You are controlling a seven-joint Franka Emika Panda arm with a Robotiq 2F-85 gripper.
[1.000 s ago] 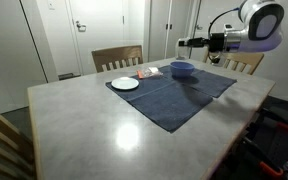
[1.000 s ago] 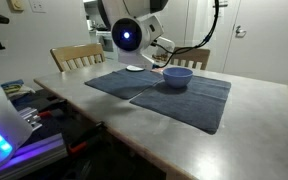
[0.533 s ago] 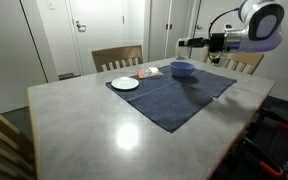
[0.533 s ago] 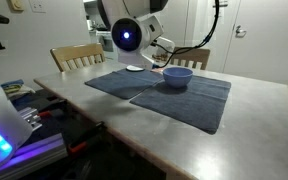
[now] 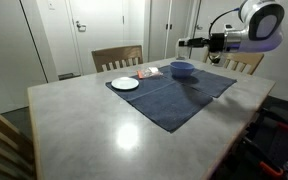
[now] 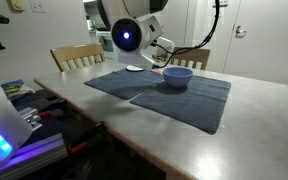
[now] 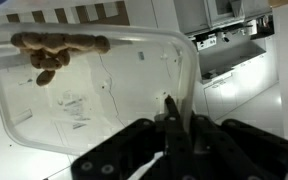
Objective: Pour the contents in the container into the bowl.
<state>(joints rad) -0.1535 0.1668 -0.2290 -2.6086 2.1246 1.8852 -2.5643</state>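
My gripper [image 7: 179,108] is shut on the rim of the clear plastic container [image 7: 94,110], whose wall runs between the two black fingers. Brown pieces [image 7: 46,52] are bunched in one corner of the tub, at the upper left of the wrist view. In an exterior view the gripper [image 5: 184,43] hangs off to one side of the blue bowl [image 5: 182,69] at the far side of the table; the tub itself hardly shows there. The bowl [image 6: 177,76] stands on a dark cloth, and the arm's body hides the gripper from that side.
A white plate [image 5: 125,83] lies at the cloth's corner, with a small packet [image 5: 149,72] between it and the bowl. The dark blue cloth [image 5: 174,98] covers part of the grey table [image 5: 84,130]. Wooden chairs [image 5: 116,58] stand behind the table.
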